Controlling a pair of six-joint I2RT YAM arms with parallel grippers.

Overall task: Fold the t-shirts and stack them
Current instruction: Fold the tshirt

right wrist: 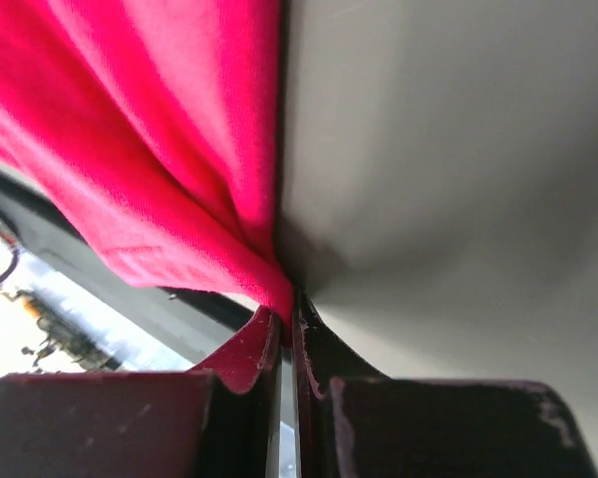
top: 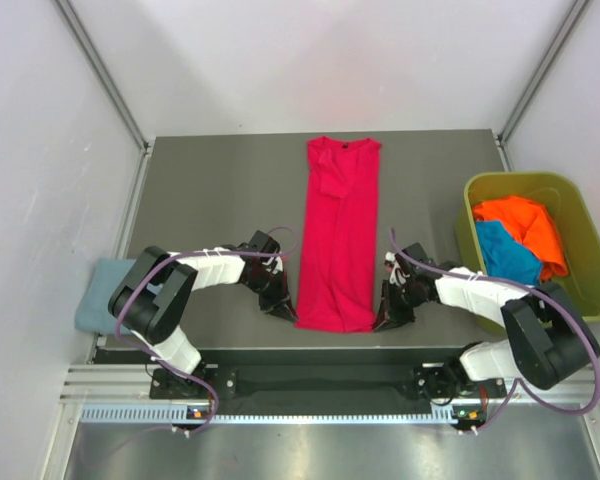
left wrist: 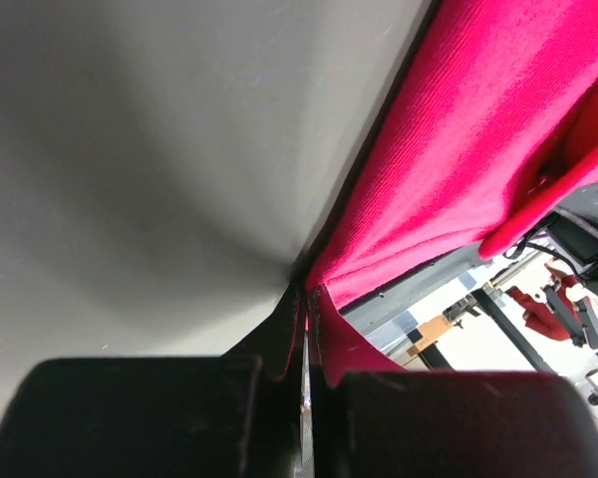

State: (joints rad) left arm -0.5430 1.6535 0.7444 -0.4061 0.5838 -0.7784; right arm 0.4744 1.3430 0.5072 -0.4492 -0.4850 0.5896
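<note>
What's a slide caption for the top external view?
Left end effector and right end effector pinch near corners of the folded crimson t-shirt.

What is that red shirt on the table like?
The red t-shirt is soft, plain crimson knit cloth. It lies on the grey table, folded into a long narrow strip with the sleeves tucked in. Its collar is at the far end and its hem at the near edge. The left claw pinches its near left corner and the right claw pinches its near right corner, bunching the cloth a little there.
</note>
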